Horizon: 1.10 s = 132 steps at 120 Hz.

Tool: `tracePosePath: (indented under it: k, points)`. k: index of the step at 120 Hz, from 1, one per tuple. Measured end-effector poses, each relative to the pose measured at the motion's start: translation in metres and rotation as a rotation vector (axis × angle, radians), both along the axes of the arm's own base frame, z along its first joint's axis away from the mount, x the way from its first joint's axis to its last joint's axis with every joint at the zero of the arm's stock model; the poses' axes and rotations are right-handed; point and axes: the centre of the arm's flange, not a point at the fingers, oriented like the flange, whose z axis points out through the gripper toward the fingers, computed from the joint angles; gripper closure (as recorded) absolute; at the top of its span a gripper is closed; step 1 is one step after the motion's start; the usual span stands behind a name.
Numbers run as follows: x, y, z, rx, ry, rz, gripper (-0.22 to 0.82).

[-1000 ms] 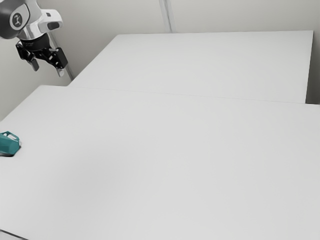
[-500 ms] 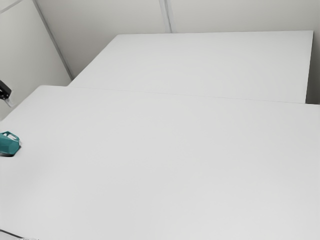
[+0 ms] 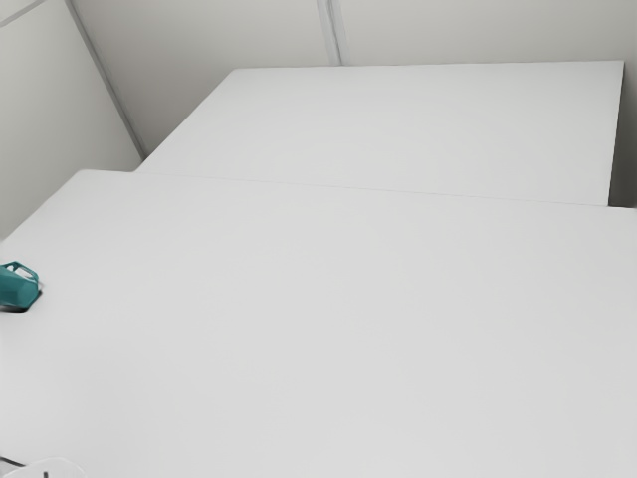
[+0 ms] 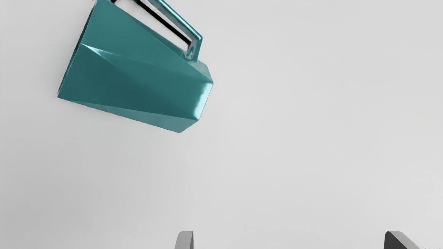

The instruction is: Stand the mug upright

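Exterior view, mug: the teal, faceted mug (image 3: 18,287) lies on its side at the far left of the frame, about midway down, part of it cut off by the edge.
Counter: a broad white, smooth, matte top (image 3: 328,319) carries the mug and runs out past the lower edge of the frame.
Surface behind: a second flat white slab (image 3: 398,129) spans the upper part, set off by a thin seam.
Walls: pale, plain panels (image 3: 199,30) across the top, with a grey strip (image 3: 334,30) at upper centre.
Lower left corner: a pale rounded shape (image 3: 60,470), mostly cut off, beside a thin dark line; what it belongs to I cannot tell.
Wrist view, mug body: glossy teal, flat angled facets, a bright highlight along the narrower end, which is nearer the end effector (image 4: 289,240) than the wider one.
Handle: angular and shiny (image 4: 180,21), partly cut off by the frame, with a black band seen through its opening.
Mug interior: hidden.
End effector: open, its two grey tips well apart and clear of the mug; the rest of the fingers is cut off.
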Motion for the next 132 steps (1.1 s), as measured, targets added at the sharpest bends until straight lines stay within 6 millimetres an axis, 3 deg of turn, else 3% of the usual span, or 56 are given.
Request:
tracePosePath:
  k: [20, 74, 104, 132]
  points:
    - [-0.014, 0.041, -0.024, -0.021, -0.080, -0.067, 0.00]
    - [-0.006, 0.106, -0.085, -0.007, -0.329, -0.265, 0.00]
    - [0.003, 0.118, -0.126, -0.017, -0.466, -0.309, 0.00]
    - [-0.001, 0.122, -0.155, -0.047, -0.582, -0.293, 0.00]
